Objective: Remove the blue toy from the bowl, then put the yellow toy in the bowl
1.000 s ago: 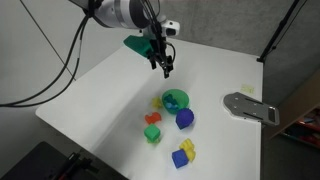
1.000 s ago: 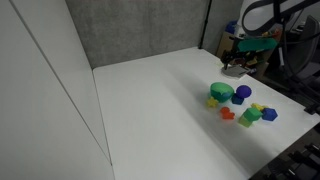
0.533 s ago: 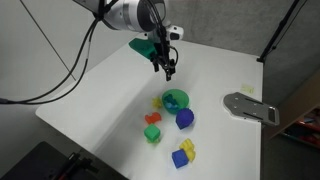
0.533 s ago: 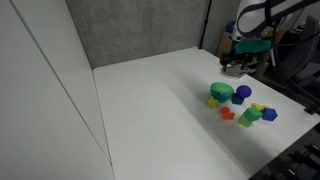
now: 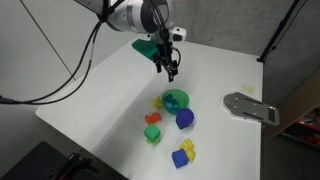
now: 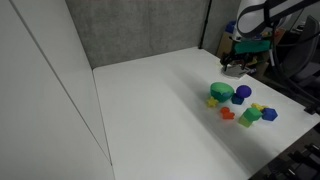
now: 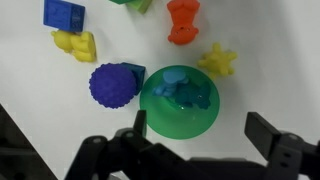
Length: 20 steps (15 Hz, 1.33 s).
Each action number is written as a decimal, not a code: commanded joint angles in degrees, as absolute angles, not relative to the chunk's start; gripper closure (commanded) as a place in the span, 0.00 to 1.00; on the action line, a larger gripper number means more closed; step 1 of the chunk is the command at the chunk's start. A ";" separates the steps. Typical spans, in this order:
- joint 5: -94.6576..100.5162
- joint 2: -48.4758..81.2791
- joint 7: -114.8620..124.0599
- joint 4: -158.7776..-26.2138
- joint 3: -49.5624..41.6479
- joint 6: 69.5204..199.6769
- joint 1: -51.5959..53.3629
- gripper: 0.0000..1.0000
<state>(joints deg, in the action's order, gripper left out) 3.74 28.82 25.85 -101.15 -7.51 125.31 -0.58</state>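
The claw (image 7: 195, 145), fingers spread wide, hangs over the bench nearer its far edge, with the blue toy (image 7: 183, 88) in the bowl (image 7: 205, 120) just ahead of the gap and the yellow toy (image 7: 218, 61) beyond.

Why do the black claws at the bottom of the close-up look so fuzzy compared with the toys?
Wrist view: the black gripper fingers look close to the lens and out of focus; the small light-blue knobbly toy in the round green bowl is sharper. Both exterior views: even light on the white table, soft shadows, detail small and coarse.
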 commanded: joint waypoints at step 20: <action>-0.55 62.66 21.03 -68.35 -9.13 115.17 -4.31 0.00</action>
